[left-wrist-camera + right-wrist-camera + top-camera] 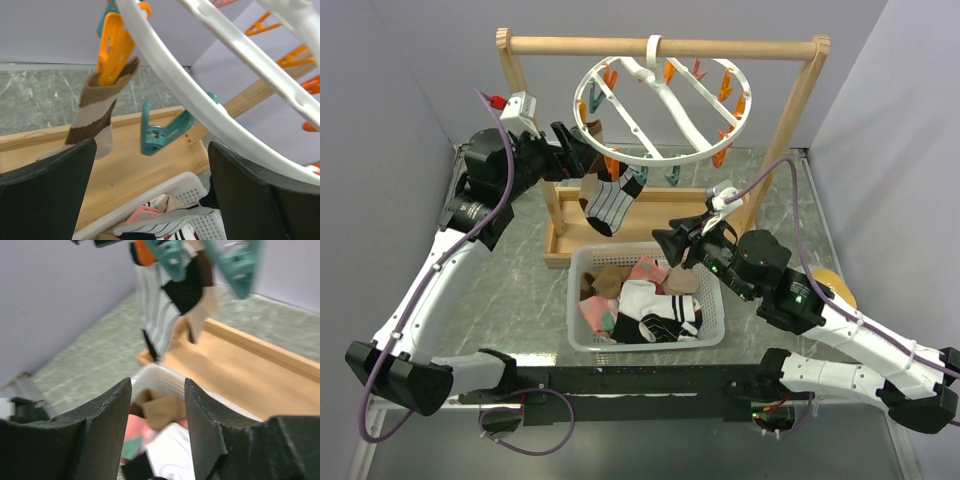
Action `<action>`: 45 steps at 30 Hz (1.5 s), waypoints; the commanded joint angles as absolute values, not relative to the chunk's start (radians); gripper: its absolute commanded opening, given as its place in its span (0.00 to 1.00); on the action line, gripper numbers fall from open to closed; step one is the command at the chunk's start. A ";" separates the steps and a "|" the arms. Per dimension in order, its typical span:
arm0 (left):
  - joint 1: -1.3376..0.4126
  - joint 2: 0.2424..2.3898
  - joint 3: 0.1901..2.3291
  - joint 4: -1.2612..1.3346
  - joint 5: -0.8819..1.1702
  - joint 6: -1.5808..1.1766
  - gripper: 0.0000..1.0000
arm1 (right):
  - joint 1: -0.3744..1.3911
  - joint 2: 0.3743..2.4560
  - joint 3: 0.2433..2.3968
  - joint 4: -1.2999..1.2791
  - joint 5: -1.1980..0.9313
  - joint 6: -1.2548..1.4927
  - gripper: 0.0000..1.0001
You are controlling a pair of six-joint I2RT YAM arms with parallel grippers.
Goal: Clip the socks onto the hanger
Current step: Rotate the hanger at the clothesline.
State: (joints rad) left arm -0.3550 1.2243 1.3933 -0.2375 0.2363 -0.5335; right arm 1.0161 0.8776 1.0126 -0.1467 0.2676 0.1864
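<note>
The white ring hanger (660, 110) hangs by its hook from the wooden crossbar, with orange and teal pegs round its rim. A striped sock (608, 205) with a black cuff and black toe hangs from an orange peg (112, 42) at the ring's near-left edge. My left gripper (578, 150) is open and empty beside that peg, and in the left wrist view (150, 190) another sock's clipped cuff (97, 110) and a teal peg (165, 130) lie just ahead of it. My right gripper (667, 240) is half open and empty above the basket's far edge, facing the hanging sock (155, 315).
A white basket (645, 345) holds several loose socks, pink, brown, white and black-striped. The wooden frame (660, 45) stands on a wooden tray base (560, 245) behind the basket. A yellow object (837, 286) lies at the right behind my right arm. Grey walls close in both sides.
</note>
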 commanded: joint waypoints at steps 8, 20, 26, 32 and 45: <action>-0.295 1.328 1.549 -0.229 0.091 -0.546 0.99 | 1.143 0.865 1.163 -0.156 0.616 -0.043 0.51; -0.265 1.109 1.346 -0.189 0.250 -0.528 0.99 | 1.144 0.836 1.127 -0.003 0.703 -0.239 0.51; -0.264 0.864 1.155 -0.123 0.587 -0.551 1.00 | 1.143 0.839 1.176 0.046 0.690 -0.336 0.50; -0.268 0.836 1.080 0.086 0.891 -0.756 0.99 | 1.111 0.902 1.285 0.083 0.738 -0.425 0.50; -0.523 1.107 1.245 0.060 0.842 -0.641 0.99 | 0.851 0.992 1.476 -0.116 0.635 -0.200 0.56</action>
State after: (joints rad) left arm -0.4717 1.0744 1.1545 0.0727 0.8516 -0.7174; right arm 0.8925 0.9588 1.4197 -0.0448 0.6704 -0.2840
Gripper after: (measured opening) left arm 0.994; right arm 0.553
